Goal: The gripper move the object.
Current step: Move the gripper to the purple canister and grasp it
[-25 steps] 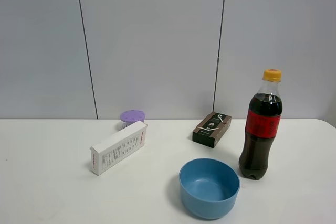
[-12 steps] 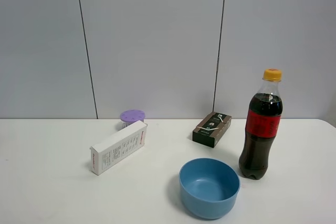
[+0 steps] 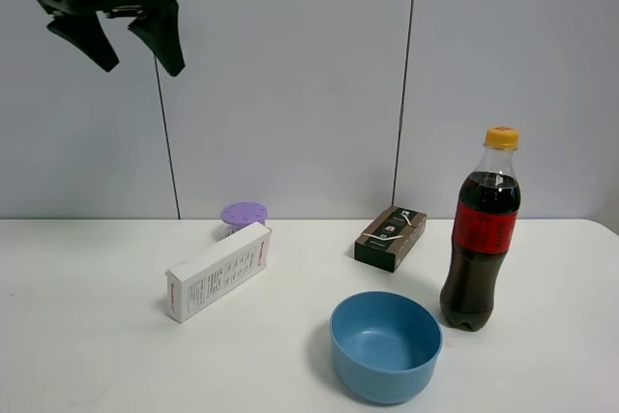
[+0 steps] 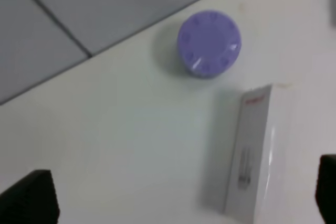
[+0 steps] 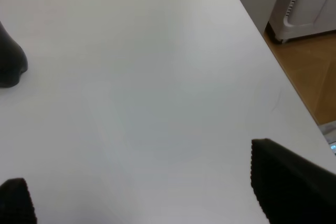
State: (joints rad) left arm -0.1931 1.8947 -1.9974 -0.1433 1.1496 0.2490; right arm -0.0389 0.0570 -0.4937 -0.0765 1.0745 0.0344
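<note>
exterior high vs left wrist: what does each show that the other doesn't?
Exterior high only: blue bowl, cola bottle, dark box, and the left gripper as a whole, high above the table, jaws apart.
Left wrist only: the purple tub from above, its whole dimpled lid, with a clear gap to the white carton; exterior high shows the tub partly hidden behind it.
Both: tub, carton, table.

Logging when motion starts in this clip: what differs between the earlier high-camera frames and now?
The left tool has come into the high view at the upper left, well above the table, fingers spread and holding nothing; it was out of frame before. Nothing was grasped or released. The purple tub, white carton, blue bowl, cola bottle and dark box stayed put.
</note>
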